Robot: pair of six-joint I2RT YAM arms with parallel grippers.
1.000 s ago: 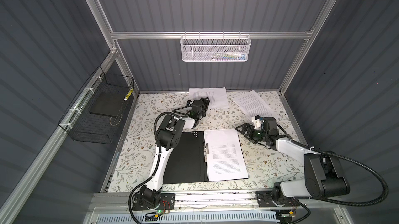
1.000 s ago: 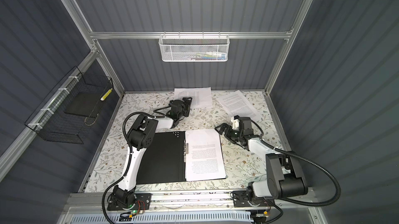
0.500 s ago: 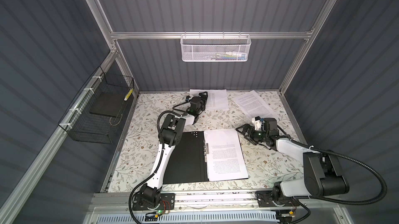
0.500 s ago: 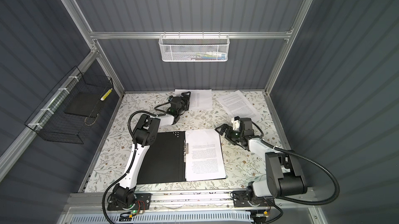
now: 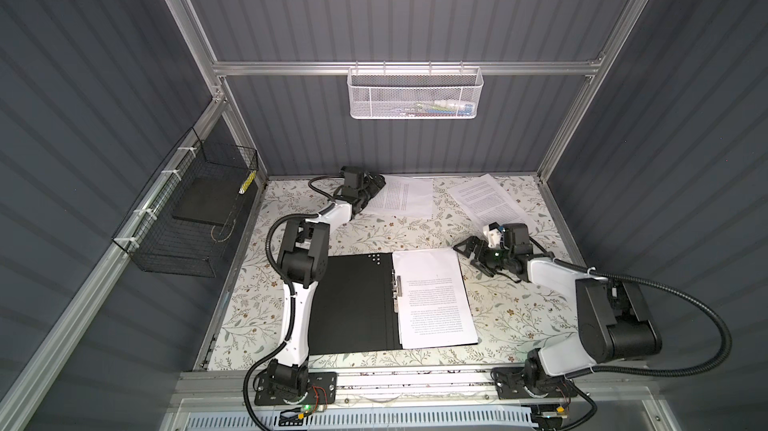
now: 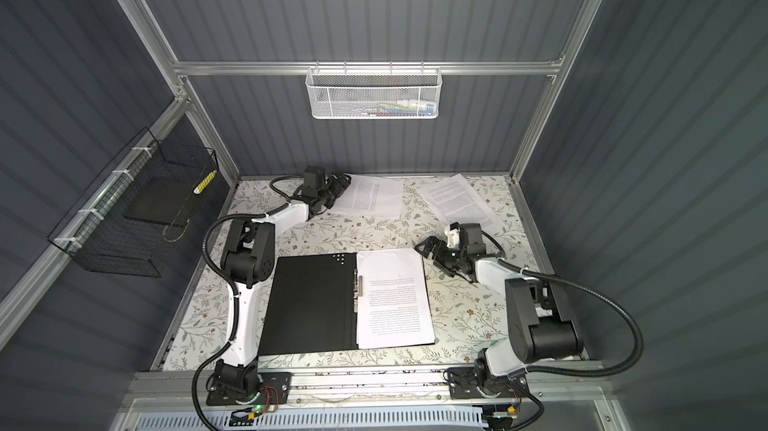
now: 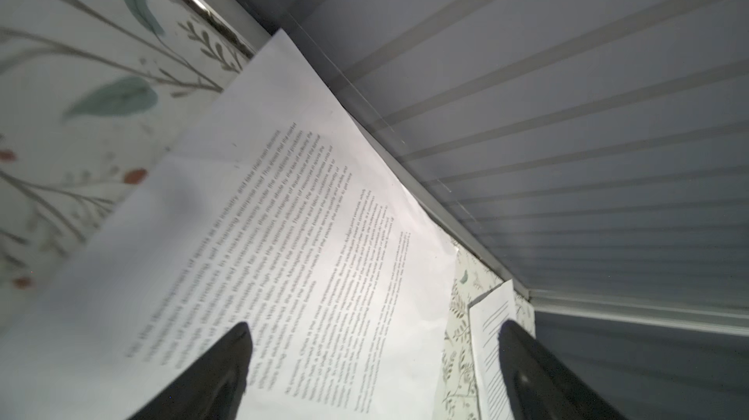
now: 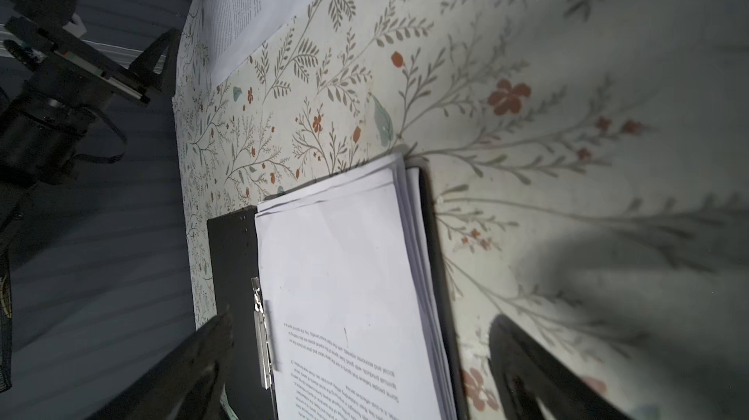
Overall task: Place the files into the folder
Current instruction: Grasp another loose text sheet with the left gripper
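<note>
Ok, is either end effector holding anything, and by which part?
Nothing is held. The left end effector is open over a loose sheet at the back; the right end effector is open beside the folder.

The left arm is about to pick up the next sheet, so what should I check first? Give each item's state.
1. folder lying open and flat: ok.
2. left gripper open over the back-left sheet: ok.
3. Its fingers touching that sheet: no.
4. right gripper open and empty by the folder's far corner: ok.
5. filed stack squared up: not ok, edges fanned in the right wrist view.
6. All files in: not ok, the back-right sheet also lies outside.
</note>
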